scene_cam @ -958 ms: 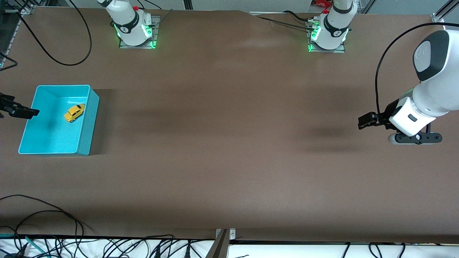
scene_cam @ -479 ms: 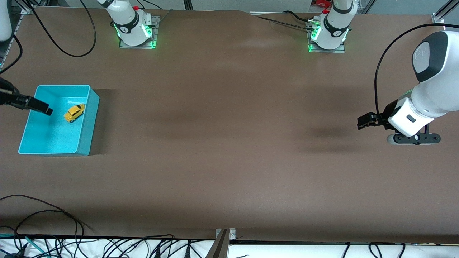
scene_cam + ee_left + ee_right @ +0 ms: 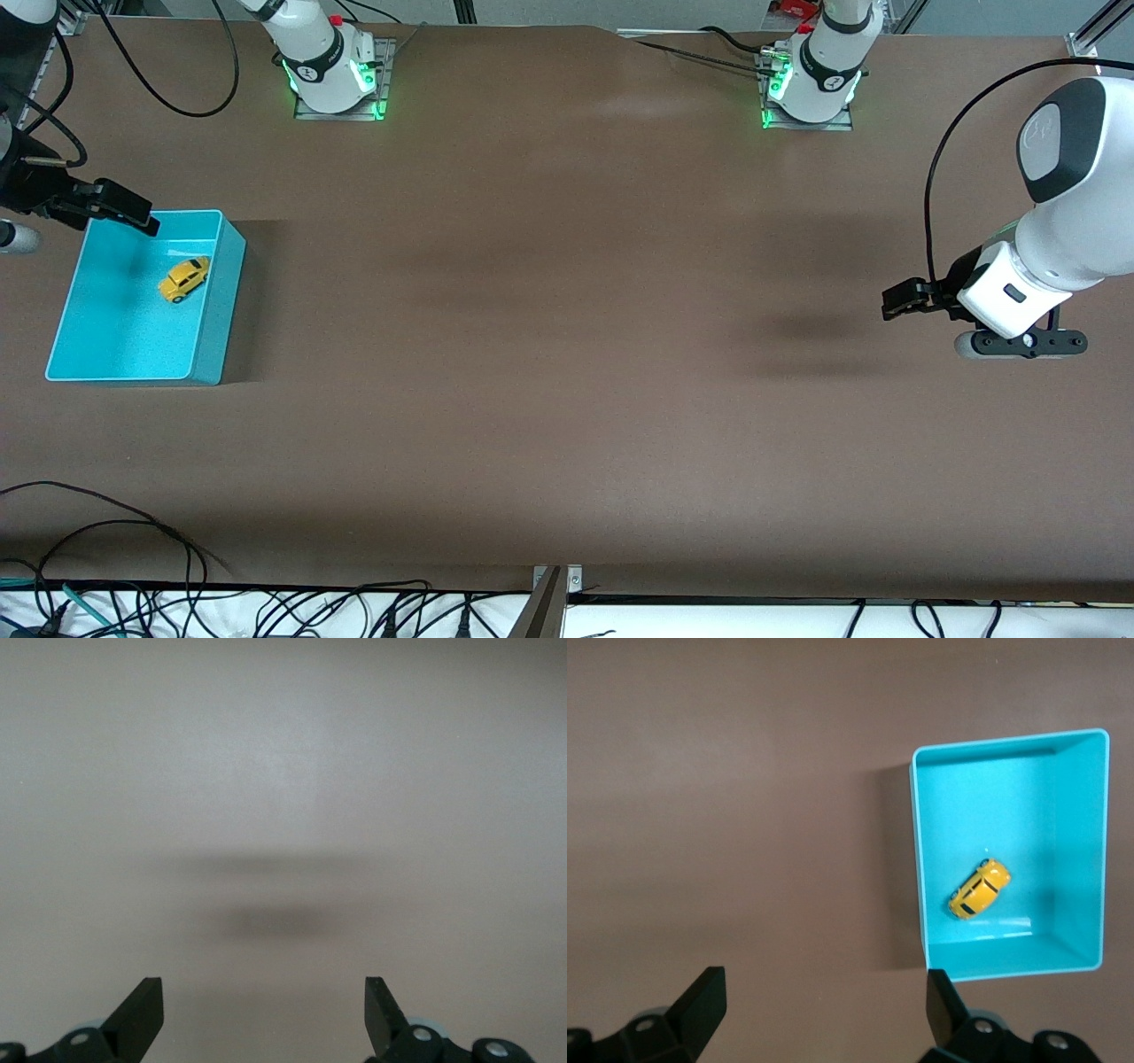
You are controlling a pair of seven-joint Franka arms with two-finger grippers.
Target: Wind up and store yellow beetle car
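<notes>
- The yellow beetle car (image 3: 184, 278) rests on its wheels on the floor of the turquoise bin (image 3: 213, 301), in the half of the bin farther from the front camera. It sits close to the bin wall that faces the middle of the table and lies at a slant to the bin's walls. Nothing grips it.
- In the right wrist view the yellow beetle car (image 3: 980, 889) appears whole inside the turquoise bin (image 3: 919, 868), apart from every wall.
- The turquoise bin stands on the brown table (image 3: 567, 354) at the right arm's end.
- The right gripper (image 3: 124, 209) is up in the air over bare table beside the bin wall that faces the middle of the table. Its fingers (image 3: 700, 997) are spread wide and hold nothing.
- The left gripper (image 3: 904, 299) hangs over bare table at the left arm's end, well apart from the bin; this arm waits. Its fingers (image 3: 142, 1005) are spread wide and hold nothing.
</notes>
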